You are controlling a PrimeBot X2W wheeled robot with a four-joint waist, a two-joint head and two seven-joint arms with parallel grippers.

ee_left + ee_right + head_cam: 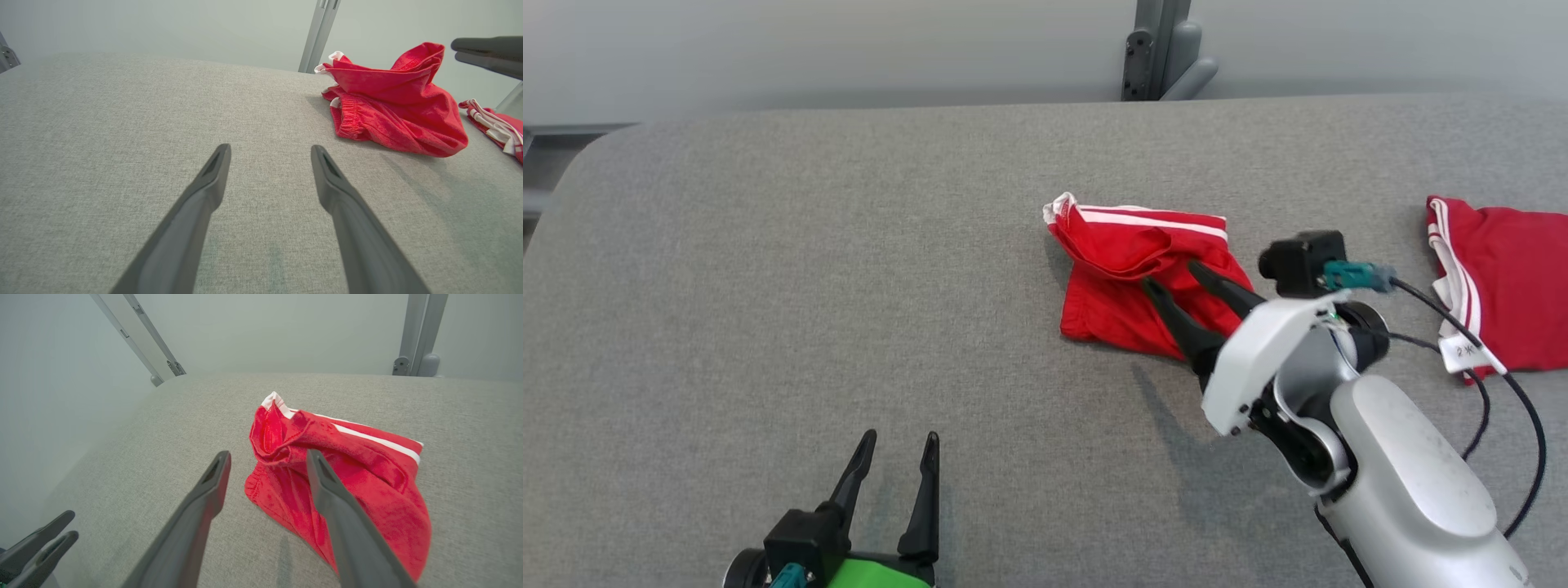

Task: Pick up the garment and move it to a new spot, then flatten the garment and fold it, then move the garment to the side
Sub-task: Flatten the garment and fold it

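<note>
A crumpled red garment (pixel 1123 261) with white stripes lies in a loose heap on the grey table (pixel 809 245), right of centre. It also shows in the left wrist view as the garment (pixel 392 106) and in the right wrist view as the garment (pixel 359 473). My right gripper (pixel 1170 273) hovers over its near side with both fingers spread and nothing between them; the right gripper (pixel 267 455) is open. At the lower left my left gripper (pixel 900 437) stands open over bare table, well away from the cloth, with the left gripper (pixel 270 148) empty.
A second red garment (pixel 1511 278) with white stripes lies at the table's right edge. A grey metal post (pixel 1164 49) rises behind the far edge. The table's left corner is rounded. Black cables trail from my right wrist.
</note>
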